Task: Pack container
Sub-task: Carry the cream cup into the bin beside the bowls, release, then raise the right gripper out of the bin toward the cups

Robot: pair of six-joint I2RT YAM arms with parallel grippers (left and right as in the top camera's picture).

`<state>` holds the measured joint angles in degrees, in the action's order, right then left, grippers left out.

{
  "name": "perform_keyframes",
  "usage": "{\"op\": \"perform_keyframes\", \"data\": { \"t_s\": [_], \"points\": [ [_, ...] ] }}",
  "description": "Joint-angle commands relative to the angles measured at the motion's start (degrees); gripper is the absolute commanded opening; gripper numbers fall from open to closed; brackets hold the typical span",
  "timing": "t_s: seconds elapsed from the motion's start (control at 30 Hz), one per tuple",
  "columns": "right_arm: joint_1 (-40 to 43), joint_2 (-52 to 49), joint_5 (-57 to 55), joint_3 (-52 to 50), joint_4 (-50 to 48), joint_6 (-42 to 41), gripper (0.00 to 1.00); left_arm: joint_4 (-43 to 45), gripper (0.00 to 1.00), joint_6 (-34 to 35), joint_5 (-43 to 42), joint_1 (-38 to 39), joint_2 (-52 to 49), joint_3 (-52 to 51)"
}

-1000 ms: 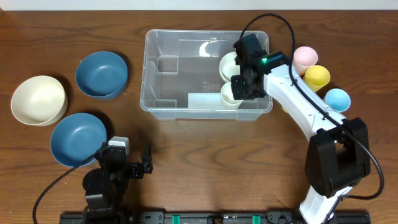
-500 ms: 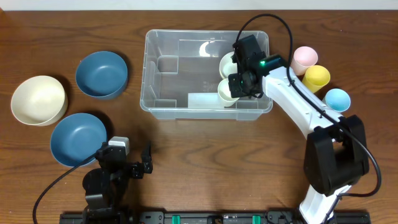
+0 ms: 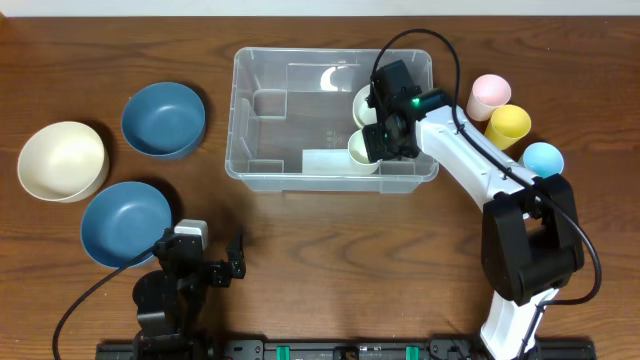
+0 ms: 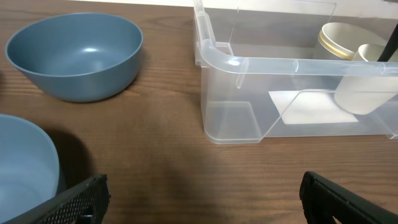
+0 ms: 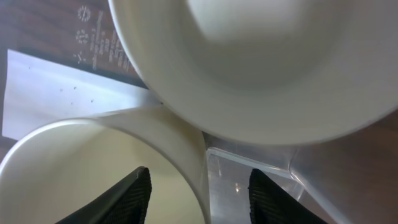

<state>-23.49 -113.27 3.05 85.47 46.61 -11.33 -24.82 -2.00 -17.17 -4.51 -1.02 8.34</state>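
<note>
The clear container stands at the table's back centre, with a white label on its base. Two cream cups are inside at its right end, one behind the other. My right gripper is down in the container over the nearer cup. It is open, its jaws astride that cup's rim with a gap on each side; the second cup is just beyond. My left gripper rests open near the front edge, holding nothing, facing the container.
Two blue bowls and a cream bowl sit at the left. A pink cup, a yellow cup and a light blue cup stand to the right of the container.
My right gripper carried the nearer cream cup slightly left inside the container, then its jaws parted and let go of the rim. The left arm has not moved.
</note>
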Motion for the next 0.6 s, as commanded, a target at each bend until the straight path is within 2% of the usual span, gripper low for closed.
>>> {"op": "perform_keyframes", "data": {
  "t_s": [0.0,0.13,0.3,0.43,0.57],
  "points": [
    [-0.5,-0.1,0.3,5.4,1.6,2.2,0.53,-0.1,0.98,-1.0,0.3,-0.3,0.0,-1.1],
    [-0.4,0.0,0.2,14.3,8.1,2.5,0.54,-0.1,0.98,-1.0,0.3,-0.3,0.0,-1.1],
    [-0.4,0.3,-0.7,26.7,20.6,2.8,0.57,-0.1,0.98,-1.0,0.3,-0.3,0.0,-1.1],
    [1.6,1.1,-6.1,34.9,29.5,-1.6,0.61,-0.1,0.98,-1.0,0.3,-0.3,0.0,-1.1],
    [7.4,3.0,-7.9,37.0,34.0,-5.7,0.62,-0.1,0.98,-1.0,0.3,-0.3,0.0,-1.1]
  ]
}}
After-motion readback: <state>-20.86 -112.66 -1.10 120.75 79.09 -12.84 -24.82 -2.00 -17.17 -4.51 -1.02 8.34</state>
